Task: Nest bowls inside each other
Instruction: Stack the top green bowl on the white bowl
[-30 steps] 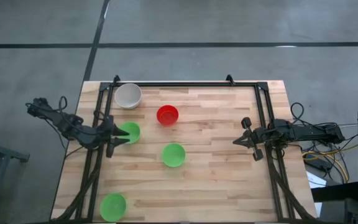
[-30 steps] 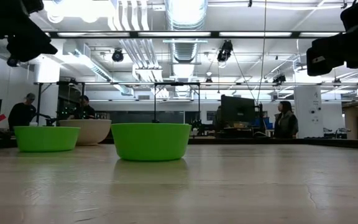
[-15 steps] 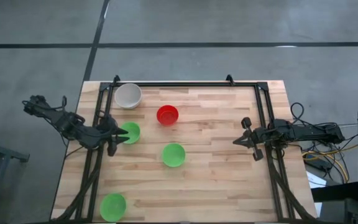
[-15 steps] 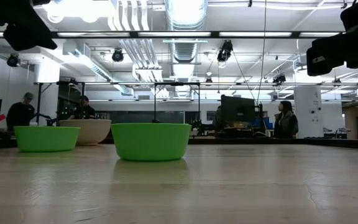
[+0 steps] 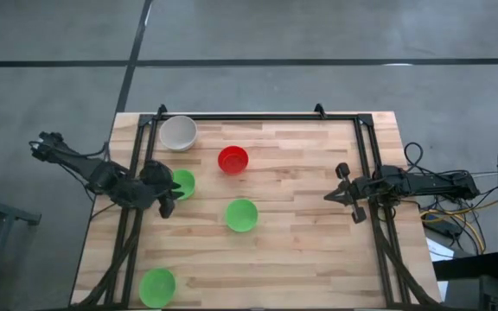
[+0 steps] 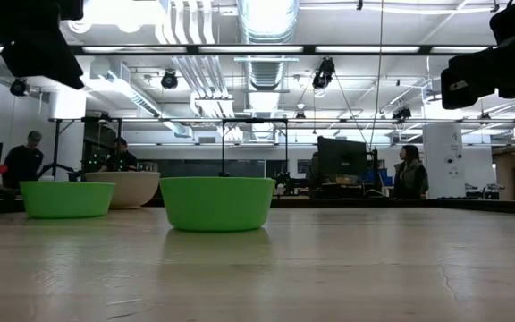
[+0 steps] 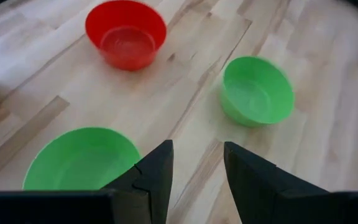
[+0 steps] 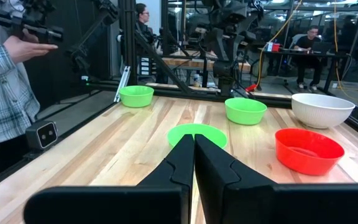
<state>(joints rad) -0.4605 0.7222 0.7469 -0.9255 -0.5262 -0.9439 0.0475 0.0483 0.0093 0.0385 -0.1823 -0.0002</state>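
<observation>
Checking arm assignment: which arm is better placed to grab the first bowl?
Left. The left gripper hangs open at the rim of a green bowl, seen just past its fingers in the left wrist view. The right gripper is shut and waits at the table's right side, away from every bowl.

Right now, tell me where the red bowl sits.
In the high view the red bowl sits toward the table's far edge, left of centre, between the white bowl and the middle green bowl.

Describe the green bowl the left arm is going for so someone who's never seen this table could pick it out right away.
Start at the grey-white bowl in the table's far left corner, then come toward the middle to the open left gripper. The green bowl lies under its fingertips. Unlike the other two green bowls, it sits nearest the white bowl.
</observation>
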